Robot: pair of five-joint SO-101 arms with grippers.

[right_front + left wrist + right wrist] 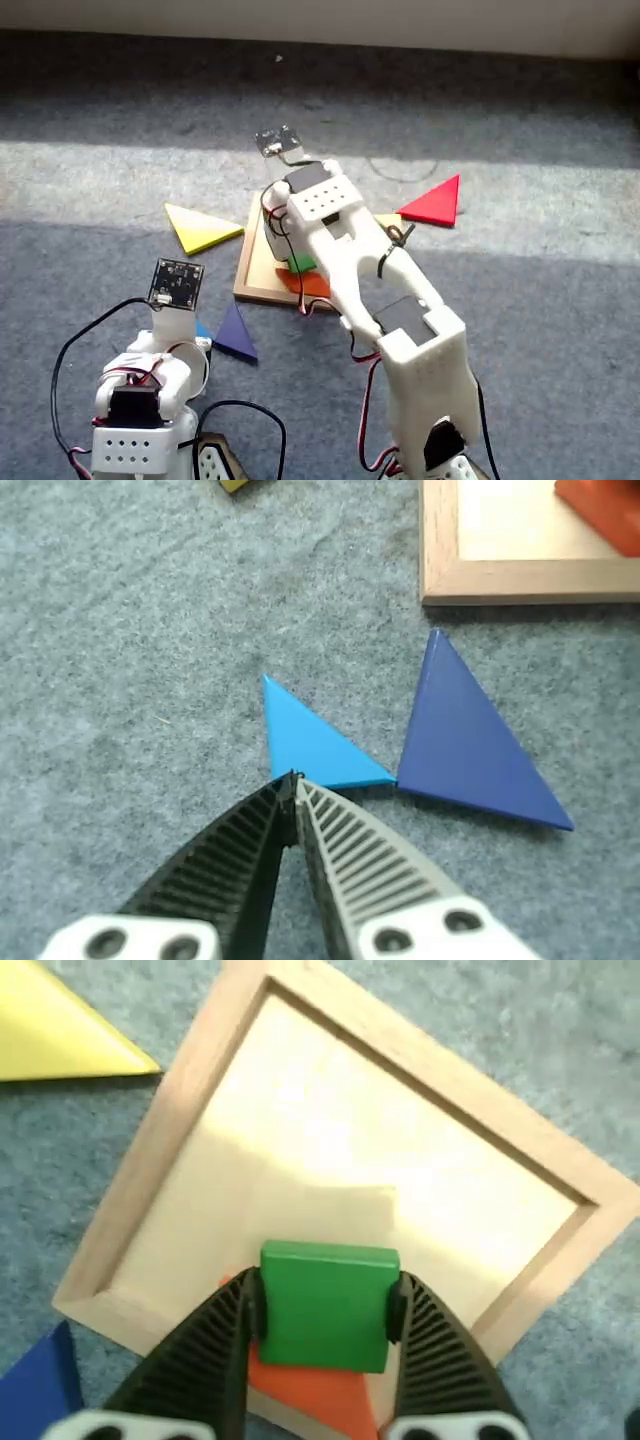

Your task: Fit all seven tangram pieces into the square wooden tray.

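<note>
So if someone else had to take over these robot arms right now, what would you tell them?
Right hand: shut on the green square, over the tray by the orange piece.
Left hand: shut, tip at the light blue triangle on the carpet; dark blue triangle next to it.
Done: orange piece lies in the tray.
Left: seat green, then bring in both blues, the yellow triangle and the red triangle, all outside the tray.
</note>
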